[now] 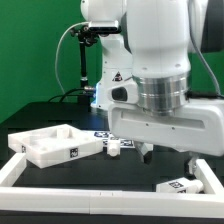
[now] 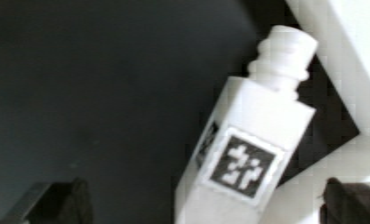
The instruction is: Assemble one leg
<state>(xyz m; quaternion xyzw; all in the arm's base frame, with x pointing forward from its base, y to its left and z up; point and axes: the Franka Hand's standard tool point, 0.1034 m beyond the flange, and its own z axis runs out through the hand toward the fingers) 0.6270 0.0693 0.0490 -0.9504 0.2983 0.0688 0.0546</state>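
Note:
A white leg (image 2: 253,140) with a black marker tag and a screw tip lies on the dark table, seen close in the wrist view. My gripper (image 2: 203,205) is open, and its dark fingertips (image 2: 57,200) stand wide apart on either side of the leg's tagged end without touching it. In the exterior view the gripper (image 1: 130,150) hangs low over the small white leg (image 1: 114,146) at the view's lower right. The white square tabletop part (image 1: 50,146) lies at the exterior view's left.
A white rail (image 1: 60,185) borders the table's front and left. The white tagged leg (image 1: 180,185) lies at the exterior view's lower right. A white bar (image 2: 342,40) runs beside the leg's screw tip. A green wall stands behind.

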